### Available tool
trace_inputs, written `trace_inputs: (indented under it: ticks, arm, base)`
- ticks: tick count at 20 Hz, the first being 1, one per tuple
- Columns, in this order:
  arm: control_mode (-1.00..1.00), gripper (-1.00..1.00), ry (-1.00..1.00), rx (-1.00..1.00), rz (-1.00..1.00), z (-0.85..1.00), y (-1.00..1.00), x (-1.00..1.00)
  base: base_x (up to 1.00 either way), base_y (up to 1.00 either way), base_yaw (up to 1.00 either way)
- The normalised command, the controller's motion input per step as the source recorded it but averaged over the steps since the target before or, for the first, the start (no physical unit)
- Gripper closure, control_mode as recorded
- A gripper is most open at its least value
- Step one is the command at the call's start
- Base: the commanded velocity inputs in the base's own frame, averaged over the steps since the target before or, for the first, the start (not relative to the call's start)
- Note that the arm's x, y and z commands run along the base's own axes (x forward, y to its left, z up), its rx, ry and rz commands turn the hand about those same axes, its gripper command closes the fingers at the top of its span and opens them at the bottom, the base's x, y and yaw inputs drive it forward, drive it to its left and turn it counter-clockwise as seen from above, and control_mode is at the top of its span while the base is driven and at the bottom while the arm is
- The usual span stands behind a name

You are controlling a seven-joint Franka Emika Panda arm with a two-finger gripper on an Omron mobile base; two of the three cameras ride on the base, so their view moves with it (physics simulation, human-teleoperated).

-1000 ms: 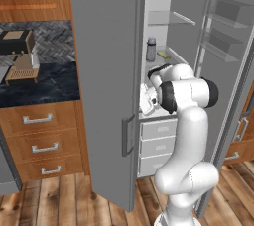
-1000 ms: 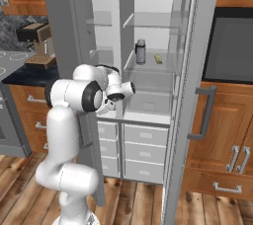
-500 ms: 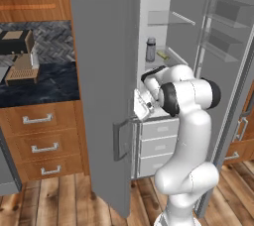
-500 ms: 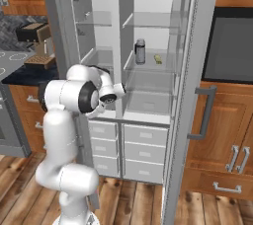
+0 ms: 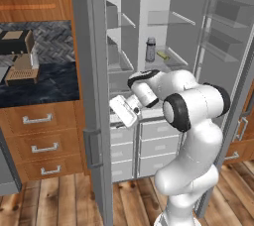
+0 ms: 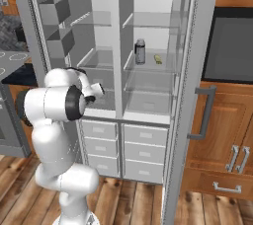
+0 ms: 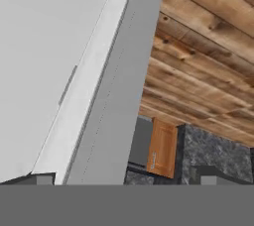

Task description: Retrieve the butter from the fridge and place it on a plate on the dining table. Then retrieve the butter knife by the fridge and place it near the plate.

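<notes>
The small pale-yellow rectangular stick of butter (image 6: 158,58) lies on a clear glass shelf (image 6: 150,66) inside the tall grey 2-door fridge (image 6: 200,36), just beside the grey cylindrical bottle (image 6: 140,51), at the bottle's 3 o'clock in the right base view. In the left base view the butter (image 5: 162,54) shows at the bottle's (image 5: 150,49) 3 o'clock too. I judge it light, fairly stiff while cold yet easily dented, and likely slick, so a gentle pinch across its 2 long sides near the middle looks best.

The claw (image 5: 123,112) sits low by the inner edge of the open left fridge door (image 5: 92,96), well apart from the butter. Its jaws are spread wide, holding nothing; whether a finger brushes the door I cannot tell.
</notes>
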Motion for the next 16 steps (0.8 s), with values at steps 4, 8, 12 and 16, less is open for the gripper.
trace_inputs:
  ticks: [4, 8, 12, 16]
  arm:
    - [-1.00, -1.00, 0.01, -0.03, 0.03, 0.25, 0.74, -0.65]
    - [-1.00, -1.00, 0.01, -0.10, 0.00, 0.09, 0.38, -0.33]
    - [-1.00, -1.00, 0.07, -0.17, 0.00, 0.02, -0.06, -0.01]
    - [-1.00, -1.00, 0.00, -0.41, 0.00, 0.00, -0.95, 0.00]
  base:
    - [0.00, 0.00, 0.00]
    - [0.00, 0.00, 0.00]
    - [0.00, 0.00, 0.00]
    - [0.00, 0.00, 0.00]
